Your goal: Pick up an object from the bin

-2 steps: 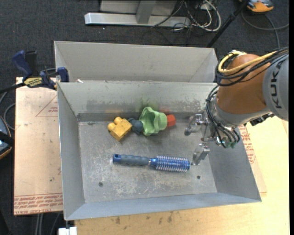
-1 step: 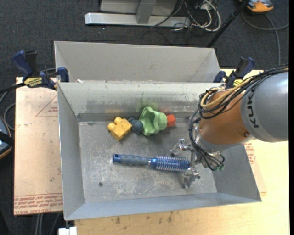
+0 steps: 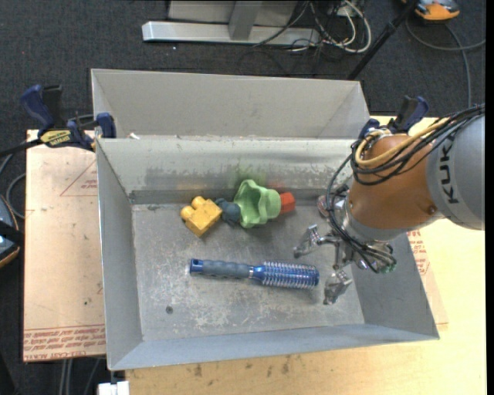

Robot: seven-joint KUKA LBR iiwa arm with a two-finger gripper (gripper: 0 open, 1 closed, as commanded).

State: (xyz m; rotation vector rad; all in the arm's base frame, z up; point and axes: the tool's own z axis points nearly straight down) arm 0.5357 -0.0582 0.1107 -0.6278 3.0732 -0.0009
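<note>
1. The floor (image 3: 54, 46) around the setup is dark carpet, with cables (image 3: 340, 23) trailing across it at the top.
2. The bin (image 3: 116, 254) is grey metal, with sloping walls and a scuffed flat bottom.
3. The arm (image 3: 386, 193) reaches in from the right, its wrist under an orange cover wrapped with cables, low over the right side of the bin.
4. The hand (image 3: 323, 264) hangs near the bottom of the bin by the right wall. It is released: the two metal fingers (image 3: 309, 238) stand spread apart, one toward the back and one toward the front, with nothing gripped between them.
5. The brush (image 3: 255, 271) is blue and lies flat across the middle of the bin bottom. Its handle points left, and its bristled head points right, ending just beside the gap between the fingers.
6. A crumpled green toy (image 3: 256, 203) lies against the back wall, well apart from the hand.
7. A yellow block (image 3: 201, 215) sits to the left of the green toy.
8. A dark blue piece (image 3: 229, 211) lies between the block and the toy, touching the toy.
9. An orange piece (image 3: 287, 202) pokes out at the toy's right side.
</note>
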